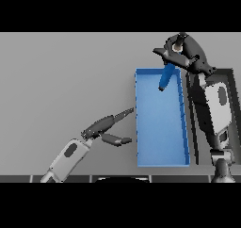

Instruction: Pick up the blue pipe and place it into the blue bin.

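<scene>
Now we have our right hand (pixel 184 52) raised above the far end of the blue bin (pixel 160 158), its fingers curled round the upper end of the blue pipe (pixel 165 78). The pipe hangs down from that grip at a slight tilt, its lower end over the bin's floor near the far wall, though we cannot tell whether it touches the bottom. We judge that we hold it by the top so the free end can go into the bin first, between the walls, without the hand itself having to reach inside. The bin lies on the grey tabletop (pixel 61 76), its long side running away from us, with a dark tray-like frame (pixel 230 72) just beside it under our right arm. Our left hand (pixel 106 127) rests idle low over the tabletop near the bin's left wall, fingers straight and relaxed, holding nothing. To our eye the carry looks nearly finished; what remains is to bring the pipe nearer to us, fully over the bin, and let go so it drops inside the walls.
</scene>
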Controlling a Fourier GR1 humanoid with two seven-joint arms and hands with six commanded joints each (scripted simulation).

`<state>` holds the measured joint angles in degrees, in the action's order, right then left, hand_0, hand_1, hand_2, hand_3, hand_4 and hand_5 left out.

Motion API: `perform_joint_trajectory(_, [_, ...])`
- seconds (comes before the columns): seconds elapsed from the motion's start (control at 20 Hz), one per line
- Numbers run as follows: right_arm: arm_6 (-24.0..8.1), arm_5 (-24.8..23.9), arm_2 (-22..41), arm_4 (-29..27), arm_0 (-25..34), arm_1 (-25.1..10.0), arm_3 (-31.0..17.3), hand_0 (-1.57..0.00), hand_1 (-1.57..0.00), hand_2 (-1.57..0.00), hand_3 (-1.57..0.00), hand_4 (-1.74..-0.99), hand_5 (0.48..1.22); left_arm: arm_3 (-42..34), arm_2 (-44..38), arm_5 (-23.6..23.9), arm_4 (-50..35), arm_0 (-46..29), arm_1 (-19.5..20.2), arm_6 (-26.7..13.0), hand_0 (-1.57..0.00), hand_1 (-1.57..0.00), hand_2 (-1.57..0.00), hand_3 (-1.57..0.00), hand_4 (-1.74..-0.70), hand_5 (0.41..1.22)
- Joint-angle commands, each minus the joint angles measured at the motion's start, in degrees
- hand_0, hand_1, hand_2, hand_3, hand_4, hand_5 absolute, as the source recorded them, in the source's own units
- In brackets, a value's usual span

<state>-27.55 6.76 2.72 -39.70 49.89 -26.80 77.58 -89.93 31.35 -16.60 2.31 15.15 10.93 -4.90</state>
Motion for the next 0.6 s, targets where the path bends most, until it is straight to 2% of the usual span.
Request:
perform_joint_trajectory(0.0, [-0.4,-0.53,0.07,0.95,-2.12,0.23,0.05,-1.57,-1.57,-1.57,-1.57,-1.74,1.122,0.82,-0.45,0.04,-0.27,0.39,-0.18,-0.53,0.0,0.0,0.0,0.0,-0.89,0.483])
perform_joint_trajectory(0.15, [-3.85,-3.36,0.53,3.09,-8.14,2.02,0.88,-1.57,-1.57,-1.57,-1.57,-1.741,1.12,1.06,-0.38,-0.44,-0.63,0.32,-0.28,-0.16,0.0,0.0,0.0,0.0,-0.89,0.473])
perform_joint_trajectory(0.25, [-7.4,-4.91,1.14,3.79,-11.57,2.13,1.99,-1.57,-1.57,-1.57,-1.57,-1.741,1.12,0.29,-0.44,-0.46,-0.96,-0.21,-0.09,0.97,0.0,0.0,0.0,0.0,-0.89,0.466])
perform_joint_trajectory(0.35, [-7.4,-5.23,3.62,4.24,-14.55,1.19,0.88,-1.57,-1.57,-1.57,-1.57,-1.741,1.122,0.58,-0.12,-0.25,-0.23,-0.38,-0.04,1.32,0.0,0.0,0.0,0.0,-0.88,0.463])
perform_joint_trajectory(0.4, [-7.26,-6.0,5.11,3.58,-15.7,0.43,0.72,-1.57,-1.57,-1.57,-1.57,-1.694,1.124,0.71,-0.08,-0.17,-0.3,-0.43,-0.29,1.17,0.0,0.0,0.0,0.0,-0.88,0.463])
perform_joint_trajectory(0.55, [-7.33,-4.41,8.7,3.75,-18.83,-0.96,-1.16,-1.57,-1.57,-1.57,-1.57,-1.591,1.114,0.77,-0.2,-0.05,-0.38,-0.27,-0.45,1.05,0.0,0.0,0.0,0.0,-0.88,0.46])
